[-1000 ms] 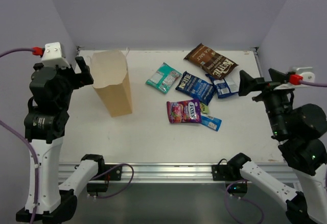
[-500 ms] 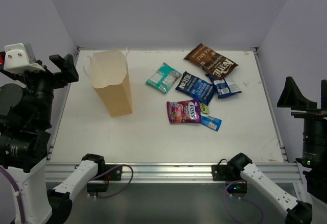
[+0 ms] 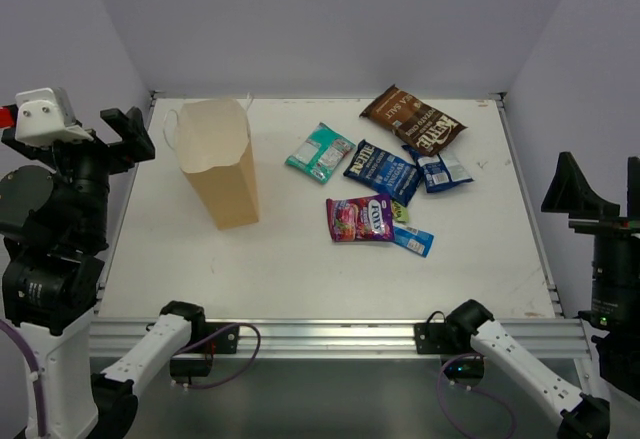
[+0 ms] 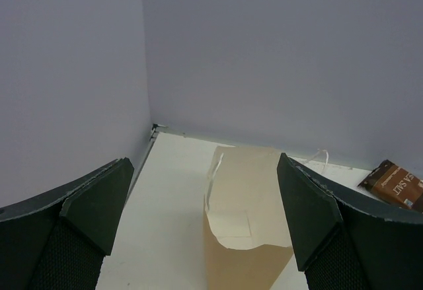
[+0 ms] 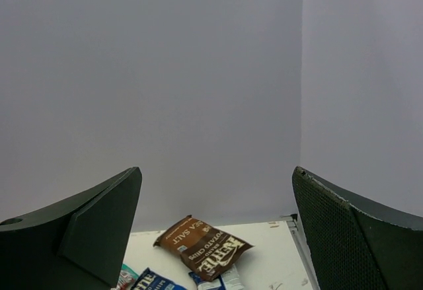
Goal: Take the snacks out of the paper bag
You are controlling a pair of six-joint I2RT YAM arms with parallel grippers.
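While left gripper [image 3: 128,131] and right gripper [image 3: 600,189] gape empty at the side edges, the tan paper bag [image 3: 222,164] stands upright near the left, glossy snacks [image 3: 385,174] strewn centre-right.

Seven snack packets [image 3: 360,218], one paper bag [image 3: 222,167]

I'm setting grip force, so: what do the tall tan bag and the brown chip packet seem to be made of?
The paper bag looks like matte kraft paper, with a dull tan surface, crisp folded edges and a pale inside. The brown chip bag seems to be thin printed plastic film with a smooth, faintly shiny face. Any foil lining can't be seen.
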